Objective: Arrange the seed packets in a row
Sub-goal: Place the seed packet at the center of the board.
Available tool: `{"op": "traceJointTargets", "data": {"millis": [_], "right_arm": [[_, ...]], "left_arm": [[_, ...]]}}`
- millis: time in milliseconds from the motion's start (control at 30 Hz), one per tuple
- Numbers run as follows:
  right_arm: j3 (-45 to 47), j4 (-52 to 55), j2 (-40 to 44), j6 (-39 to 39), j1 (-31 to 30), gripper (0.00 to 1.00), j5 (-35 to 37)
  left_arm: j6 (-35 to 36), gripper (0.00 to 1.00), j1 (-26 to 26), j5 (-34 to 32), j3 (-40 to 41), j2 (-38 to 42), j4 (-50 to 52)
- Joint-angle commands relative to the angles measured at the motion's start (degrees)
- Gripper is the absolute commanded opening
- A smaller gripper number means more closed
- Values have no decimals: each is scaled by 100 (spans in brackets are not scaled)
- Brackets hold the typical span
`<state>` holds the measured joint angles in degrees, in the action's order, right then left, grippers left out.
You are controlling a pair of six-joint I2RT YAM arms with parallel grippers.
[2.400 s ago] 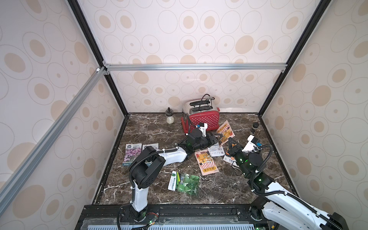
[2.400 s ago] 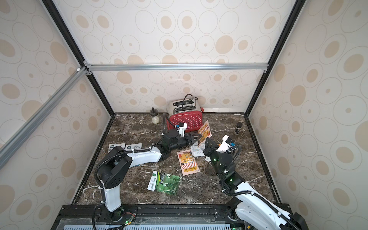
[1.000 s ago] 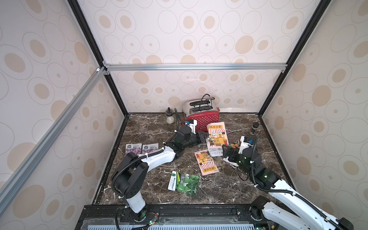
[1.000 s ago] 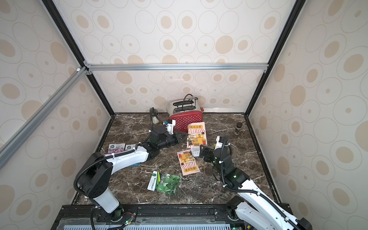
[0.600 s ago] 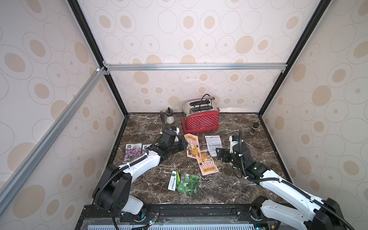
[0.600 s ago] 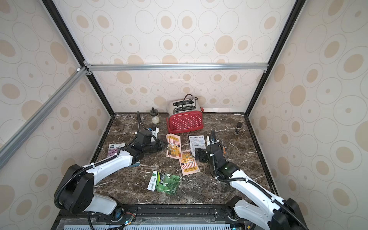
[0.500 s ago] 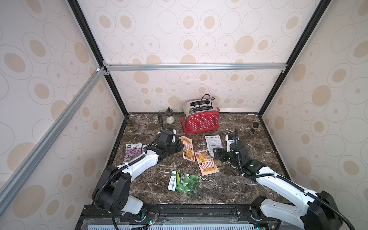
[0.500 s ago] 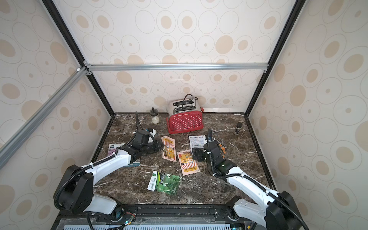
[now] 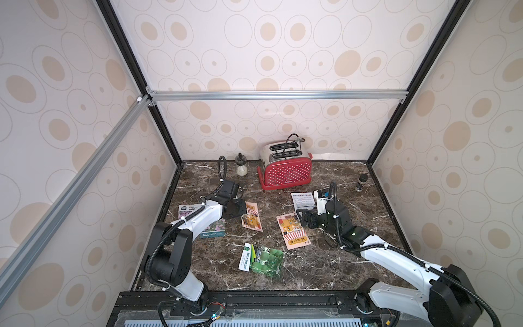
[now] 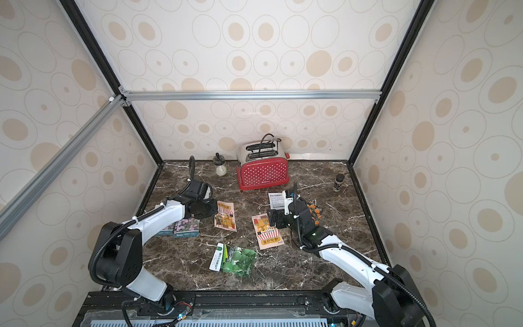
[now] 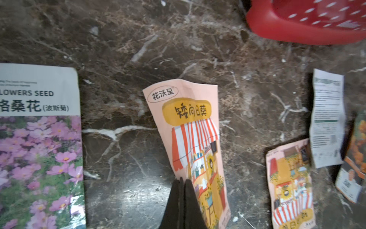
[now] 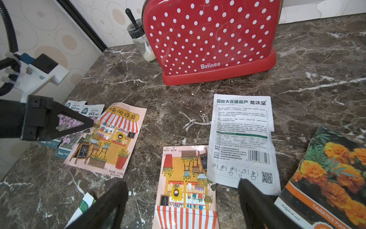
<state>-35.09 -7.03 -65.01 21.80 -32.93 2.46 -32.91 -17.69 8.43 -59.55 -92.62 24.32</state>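
Seed packets (image 9: pixel 294 233) lie spread over the marble table (image 10: pixel 283 270), not in one line. My left gripper (image 11: pixel 182 179) is clenched on the edge of one pink shop-drawing packet (image 11: pixel 194 138), just beside the purple-flower packets (image 10: pixel 186 225). My right gripper (image 12: pixel 182 182) stands wide open over the second pink packet (image 10: pixel 267 235), holding nothing. The white-backed packet (image 12: pixel 242 138) and the orange-flower packet (image 12: pixel 332 174) lie beside it, the green-gourd packet (image 10: pixel 237 260) lies nearer my base, and the red toaster (image 12: pixel 210 39) stands behind.

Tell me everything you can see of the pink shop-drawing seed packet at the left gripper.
The pink seed packet is a flat, slightly creased paper rectangle, face up. It shows a yellow title sign with Chinese lettering, a red-and-white striped awning and a sunflower shop drawing. It is held aslant above the marble table, beside the purple-flower packet. The left gripper, shut, pinches its edge.
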Motion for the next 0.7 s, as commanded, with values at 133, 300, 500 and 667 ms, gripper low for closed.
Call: {"op": "traceJointTargets", "data": {"millis": [133, 300, 500, 667], "right_arm": [[216, -476, 11, -212, 22, 91, -182], [305, -627, -58, -209, 25, 91, -278], [392, -775, -43, -237, 26, 91, -290], [446, -845, -61, -242, 26, 91, -301]], "left_arm": [[433, 0, 108, -593, -245, -368, 656], [548, 0, 122, -929, -270, -389, 754], [522, 0, 187, -1102, -266, -430, 765], [487, 4, 193, -1153, -282, -436, 813]]}}
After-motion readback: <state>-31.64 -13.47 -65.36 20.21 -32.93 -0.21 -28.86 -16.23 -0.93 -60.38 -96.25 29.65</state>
